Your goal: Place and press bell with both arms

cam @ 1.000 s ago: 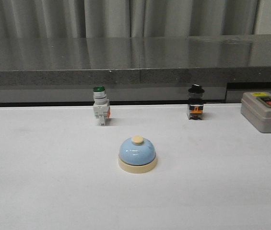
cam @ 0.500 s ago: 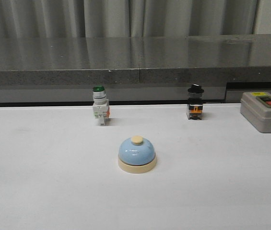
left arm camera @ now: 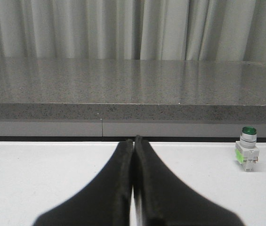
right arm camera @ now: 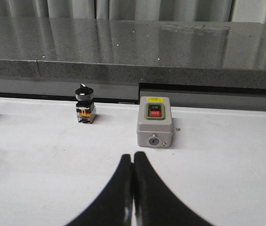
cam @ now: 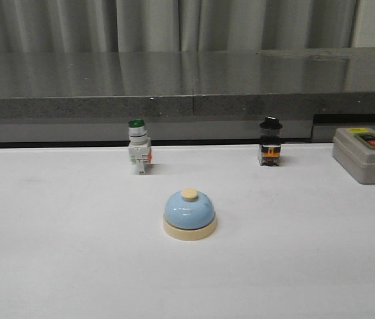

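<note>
Clearly the bell (cam: 190, 214) sits mid-tabletop (cam: 54, 266); right gripper (right arm camera: 133, 157) nearer it, left gripper (left arm camera: 133, 143) farther; both jaws closed, empty.

I see open white table (cam: 61, 266) all around the bell (cam: 190, 214); behind it the green-capped switch (cam: 139, 146), black-capped switch (cam: 271, 142) and grey on/off box (cam: 366, 155) line the stone ledge (cam: 187, 100).

Almost nothing differs across the front view. The whole scene sits a hair further left in the picture than one second ago; since half a second ago, no shift can be made out.
</note>
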You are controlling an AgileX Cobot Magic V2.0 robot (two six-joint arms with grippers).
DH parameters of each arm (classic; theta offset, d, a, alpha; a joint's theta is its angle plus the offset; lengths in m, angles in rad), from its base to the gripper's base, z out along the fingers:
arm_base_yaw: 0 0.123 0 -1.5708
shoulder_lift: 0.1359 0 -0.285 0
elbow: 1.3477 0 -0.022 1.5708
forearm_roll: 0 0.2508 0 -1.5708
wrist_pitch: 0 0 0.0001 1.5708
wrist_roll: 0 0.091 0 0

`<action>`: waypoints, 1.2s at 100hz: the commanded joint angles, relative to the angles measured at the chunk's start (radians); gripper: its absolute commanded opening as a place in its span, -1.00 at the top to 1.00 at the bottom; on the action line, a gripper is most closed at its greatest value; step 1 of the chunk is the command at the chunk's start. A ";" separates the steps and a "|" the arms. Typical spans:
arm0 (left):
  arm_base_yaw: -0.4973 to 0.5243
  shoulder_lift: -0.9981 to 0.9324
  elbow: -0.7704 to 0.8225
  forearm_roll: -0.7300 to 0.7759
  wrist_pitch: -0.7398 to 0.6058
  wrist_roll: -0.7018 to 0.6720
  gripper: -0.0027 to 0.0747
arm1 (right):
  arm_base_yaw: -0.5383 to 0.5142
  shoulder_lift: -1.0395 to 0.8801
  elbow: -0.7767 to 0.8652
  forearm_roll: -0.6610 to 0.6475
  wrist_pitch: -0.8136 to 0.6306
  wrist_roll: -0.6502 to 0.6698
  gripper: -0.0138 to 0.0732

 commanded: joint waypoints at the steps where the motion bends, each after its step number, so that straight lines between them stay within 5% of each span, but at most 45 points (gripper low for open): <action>1: 0.002 -0.029 0.042 -0.001 -0.085 -0.005 0.98 | -0.006 -0.017 -0.015 -0.005 -0.090 -0.004 0.82; 45: 0.002 -0.029 0.042 -0.001 -0.085 -0.005 0.98 | -0.005 -0.008 -0.077 -0.004 -0.193 -0.004 0.82; 93: 0.002 -0.029 0.042 -0.001 -0.085 -0.005 0.98 | -0.005 0.513 -0.766 0.010 0.542 -0.004 0.82; 120: 0.002 -0.029 0.042 -0.001 -0.085 -0.005 0.98 | -0.005 0.768 -0.930 0.013 0.656 -0.004 0.82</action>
